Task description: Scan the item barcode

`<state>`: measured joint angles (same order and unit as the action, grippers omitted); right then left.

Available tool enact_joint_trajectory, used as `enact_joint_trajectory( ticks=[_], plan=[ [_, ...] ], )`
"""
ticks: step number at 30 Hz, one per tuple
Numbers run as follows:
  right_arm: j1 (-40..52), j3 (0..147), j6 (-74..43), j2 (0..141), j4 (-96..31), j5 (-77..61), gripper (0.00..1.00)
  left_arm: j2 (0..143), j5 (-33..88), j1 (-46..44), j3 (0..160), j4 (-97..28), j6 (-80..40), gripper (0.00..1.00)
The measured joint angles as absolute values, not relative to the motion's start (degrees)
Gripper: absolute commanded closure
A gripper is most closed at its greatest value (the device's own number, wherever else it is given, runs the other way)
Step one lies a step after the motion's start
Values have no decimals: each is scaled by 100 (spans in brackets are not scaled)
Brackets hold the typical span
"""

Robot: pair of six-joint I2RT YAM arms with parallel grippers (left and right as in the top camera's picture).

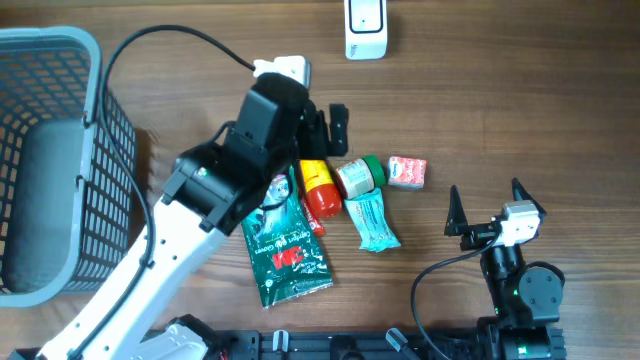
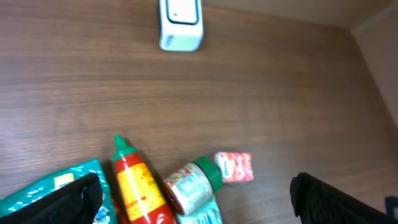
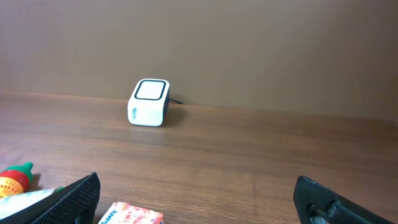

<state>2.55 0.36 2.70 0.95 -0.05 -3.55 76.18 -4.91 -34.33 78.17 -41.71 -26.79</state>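
Left gripper spread, wood table, brown wall

We count one white scanner, one grey basket and six grocery items: one red sauce bottle, one green-lidded jar, one small pink packet, one teal pouch, one small red packet and one green foil packet. We also count two robot arms, one left arm and one right arm, at one wooden table.

Grey mesh basket (far left) stands on the wooden table.
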Motion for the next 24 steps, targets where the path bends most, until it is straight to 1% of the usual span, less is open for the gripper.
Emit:
enact_joint_trajectory(
  ticks=[7,13,15,18,21,22,23,24],
  plan=[
    [255,36,272,95,-5,-355,0,7253,-738,-3059,8079,-4519,-2445,0],
    [255,36,242,95,40,-401,0,6934,-1186,-2639,8702,-5568,-2383,0],
    [255,36,-49,95,49,-650,0,6816,-1243,-2519,8827,-5933,-2377,0],
    [255,36,-1098,95,167,-1415,0,6600,-1260,-2477,8884,-6925,-2383,0],
    [255,36,-2928,102,174,-2318,0,6403,-1275,-2477,8912,-8009,-2528,0],
    [255,36,-3815,102,174,-2628,0,6361,-1280,-2477,8921,-8611,-2591,0],
    [255,36,-4650,102,174,-2934,0,6346,-1282,-2477,8925,-8956,-2620,0],
    [255,36,-5142,99,172,-3131,0,6342,-1284,-2477,8923,-9153,-2628,0]
  ],
)
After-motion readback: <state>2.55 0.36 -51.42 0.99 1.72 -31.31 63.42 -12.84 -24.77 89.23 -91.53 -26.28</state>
